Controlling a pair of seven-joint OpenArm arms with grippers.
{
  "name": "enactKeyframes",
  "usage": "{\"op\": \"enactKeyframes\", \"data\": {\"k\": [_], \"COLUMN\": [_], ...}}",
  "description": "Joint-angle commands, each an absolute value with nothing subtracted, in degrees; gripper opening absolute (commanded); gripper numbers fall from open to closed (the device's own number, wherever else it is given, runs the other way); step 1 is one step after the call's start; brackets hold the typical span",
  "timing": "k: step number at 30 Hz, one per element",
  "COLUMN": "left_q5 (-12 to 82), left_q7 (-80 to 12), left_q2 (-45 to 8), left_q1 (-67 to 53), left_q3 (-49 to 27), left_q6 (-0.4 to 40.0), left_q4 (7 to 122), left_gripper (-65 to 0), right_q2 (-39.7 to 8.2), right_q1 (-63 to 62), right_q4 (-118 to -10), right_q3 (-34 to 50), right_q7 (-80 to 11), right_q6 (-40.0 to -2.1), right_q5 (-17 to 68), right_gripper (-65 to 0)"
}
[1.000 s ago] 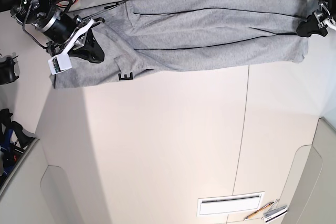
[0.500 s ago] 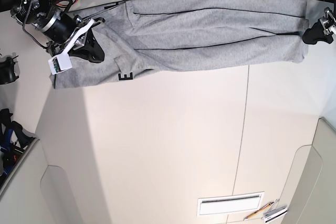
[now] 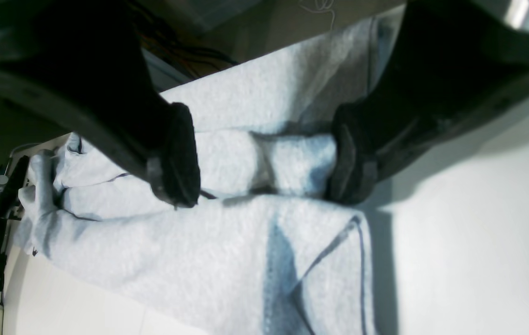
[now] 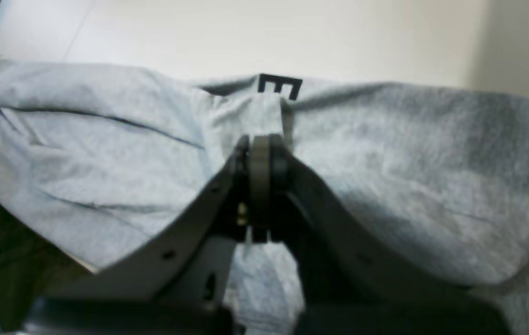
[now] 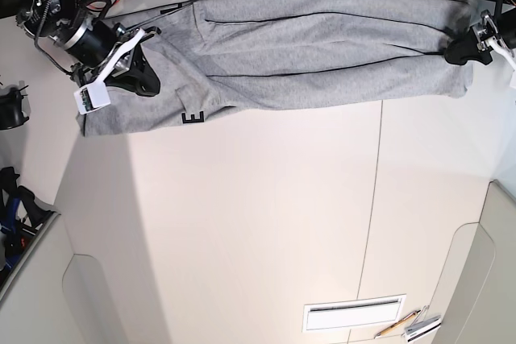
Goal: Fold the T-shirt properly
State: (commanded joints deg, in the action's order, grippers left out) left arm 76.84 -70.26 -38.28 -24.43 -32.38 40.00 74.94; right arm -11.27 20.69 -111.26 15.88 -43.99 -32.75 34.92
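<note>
The T-shirt [image 5: 306, 46] lies in a long band across the far edge of the bench [image 5: 266, 223], its long axis running 9 to 3 o'clock. The right tool [image 4: 260, 149] is shut and empty above the cloth at the 9 o'clock end — the left tool [image 3: 264, 158], released, straddles a ridge at the 3 o'clock end.

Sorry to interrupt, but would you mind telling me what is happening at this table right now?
A two-armed robot is folding a grey T-shirt, which lies in a long folded band across the far side of the white table. The right tool is shut and empty above the cloth near the end where a black letter E peeks out. The left tool is open at the opposite end, its fingers straddling a fold of fabric without yet closing on it.
</note>
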Motion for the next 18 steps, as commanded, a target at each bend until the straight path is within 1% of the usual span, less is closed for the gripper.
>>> {"op": "enactKeyframes", "data": {"k": [3,6,8,10,13,18], "left_q5": [77.14,80.73,80.66,79.35,75.90,75.26], "left_q7": [-71.75,-74.85,-74.81,-74.48,-70.76,-68.29], "left_q2": [-38.28,-39.07,-39.55,-39.68,-39.70,-39.70], "left_q1": [-22.79,-23.07,-23.05,-23.05,-23.03,-23.00], "left_q3": [-36.82,-42.39,-44.07,-43.97,-42.28,-40.45], "left_q6": [40.00,40.00,40.00,40.00,40.00,40.00], "left_q4": [74.94,74.94,74.94,74.91,73.80,69.41], "left_gripper": [-18.9,-18.9,-18.9,-18.9,-18.8,-18.8], "right_q2": [-11.25,-11.27,-11.27,-11.27,-11.27,-11.27], "right_q1": [20.69,20.69,20.67,20.67,20.64,20.64], "right_q4": [-111.26,-111.26,-111.26,-111.26,-111.26,-111.26], "right_q3": [15.88,15.88,15.88,15.88,15.88,15.88], "right_q7": [-44.01,-44.86,-44.80,-44.80,-44.75,-44.80], "right_q6": [-32.75,-32.75,-32.75,-32.75,-32.75,-32.75], "right_q5": [34.92,34.92,34.94,34.94,34.96,34.94], "right_gripper": [-65.0,-65.0,-65.0,-65.0,-65.0,-65.0]}}
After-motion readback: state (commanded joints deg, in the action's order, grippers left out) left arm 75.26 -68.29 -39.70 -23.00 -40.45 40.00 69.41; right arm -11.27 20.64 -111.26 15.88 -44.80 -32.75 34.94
